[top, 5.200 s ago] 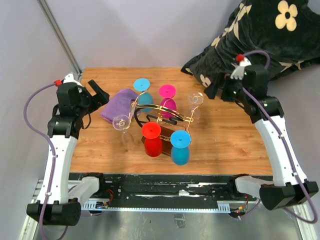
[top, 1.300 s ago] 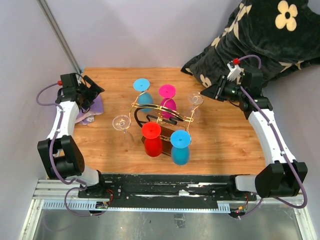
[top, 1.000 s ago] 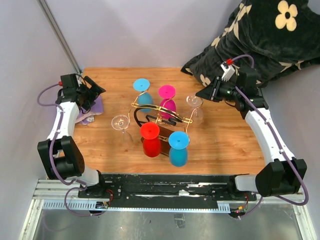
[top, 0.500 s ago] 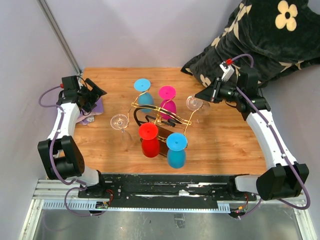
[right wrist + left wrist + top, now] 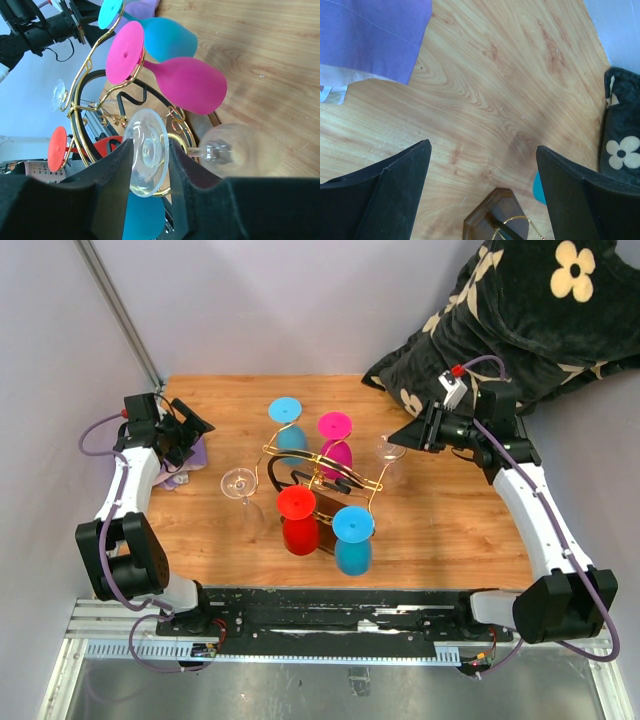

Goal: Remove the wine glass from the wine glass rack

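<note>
Right wrist view: the clear wine glass (image 5: 235,150) hangs upside down at the gold rack's (image 5: 335,478) right end over the bench (image 5: 450,530). The right fingers (image 5: 110,200) straddle its round foot, while the left fingers (image 5: 385,195) gape wide, empty.

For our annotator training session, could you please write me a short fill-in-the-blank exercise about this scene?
The right pincer straddles the foot of a ____ wine glass. The left pincer has its jaws ____. The wine glass rack carries ____ blue glasses. The cloth near the left arm is ____.
Missing words: clear; open; two; purple.
</note>
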